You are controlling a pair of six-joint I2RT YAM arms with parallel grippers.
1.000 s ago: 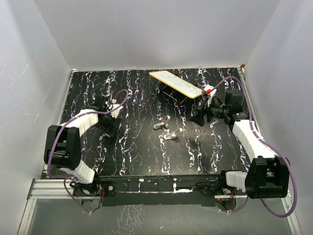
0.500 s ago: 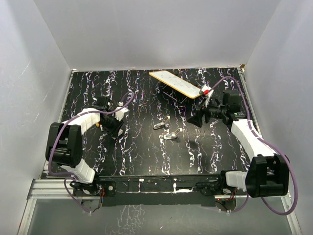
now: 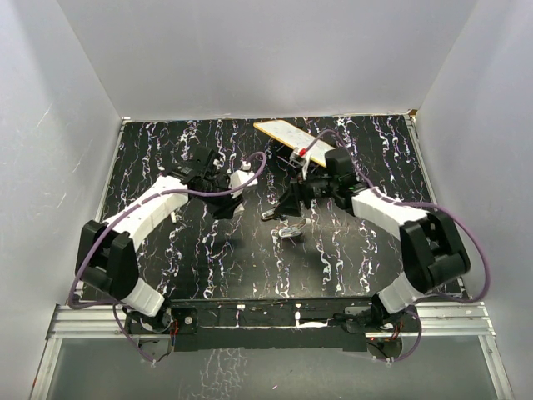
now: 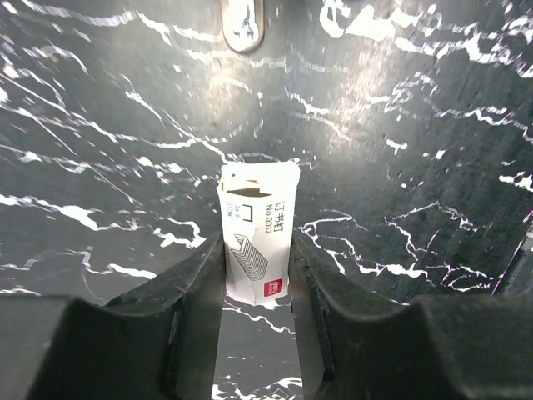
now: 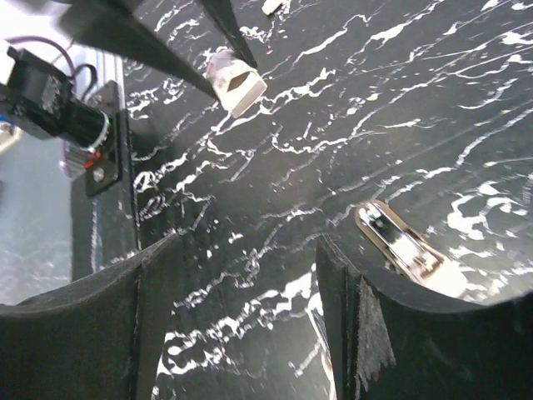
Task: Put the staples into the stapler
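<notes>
1. the stapler lies about in the middle of the black marbled worktop. from above, its two arms seem to be spread in a v.
2. the left gripper is to the left of the stapler. it is closed narrow on a small white staple box, which sits between the fingers with its open end pointing toward the stapler.
3. the right gripper hangs just over the far side of the stapler, jaws wide apart and holding nothing.
4. the step in hand, i judge, is to bring the box to the stapler while the other arm steadies it.
5. to do it well, the right gripper should come down and pin the lower arm, so the stapler cannot slide.
6. the left gripper should squeeze lightly, because thin card crushes easily. it should set the open end over the channel and tilt slowly, so the staples slide along it, not beside it.
</notes>
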